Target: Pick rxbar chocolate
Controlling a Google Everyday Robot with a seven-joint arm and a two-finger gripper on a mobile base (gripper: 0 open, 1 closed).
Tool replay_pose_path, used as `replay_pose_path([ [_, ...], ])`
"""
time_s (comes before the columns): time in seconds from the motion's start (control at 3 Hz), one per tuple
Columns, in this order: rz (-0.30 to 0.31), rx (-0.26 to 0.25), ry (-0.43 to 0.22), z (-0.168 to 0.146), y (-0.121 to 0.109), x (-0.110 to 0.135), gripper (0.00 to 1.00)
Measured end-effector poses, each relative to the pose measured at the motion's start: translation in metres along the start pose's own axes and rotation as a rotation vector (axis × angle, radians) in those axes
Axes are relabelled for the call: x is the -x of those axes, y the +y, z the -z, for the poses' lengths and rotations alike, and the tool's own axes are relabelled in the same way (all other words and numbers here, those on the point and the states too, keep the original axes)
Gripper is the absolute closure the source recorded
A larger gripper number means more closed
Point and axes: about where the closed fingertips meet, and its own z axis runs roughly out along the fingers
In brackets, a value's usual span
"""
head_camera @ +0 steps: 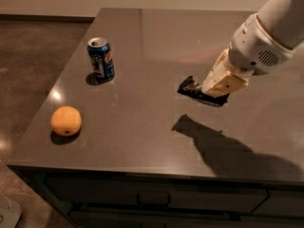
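The rxbar chocolate [191,89], a flat black-wrapped bar, hangs in the air at the right middle of the camera view. My gripper [214,92] is shut on its right part, with cream fingers coming down from the white arm at upper right. The bar's left crimped end sticks out to the left; its right part is hidden behind the fingers. The bar and gripper are lifted off the grey table [142,42]. Their shadow lies apart from them on the tabletop, lower down.
A blue Pepsi can [100,58] stands upright at the table's left side. An orange [66,120] lies near the front left corner. The table's front edge, with drawers below, runs along the bottom, and floor shows at left.
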Motion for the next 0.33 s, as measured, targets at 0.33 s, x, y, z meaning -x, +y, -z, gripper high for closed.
replay_pose_path([
  [0.33, -0.001, 0.001, -0.002, 0.0001, 0.0005, 0.0006, 1.0],
])
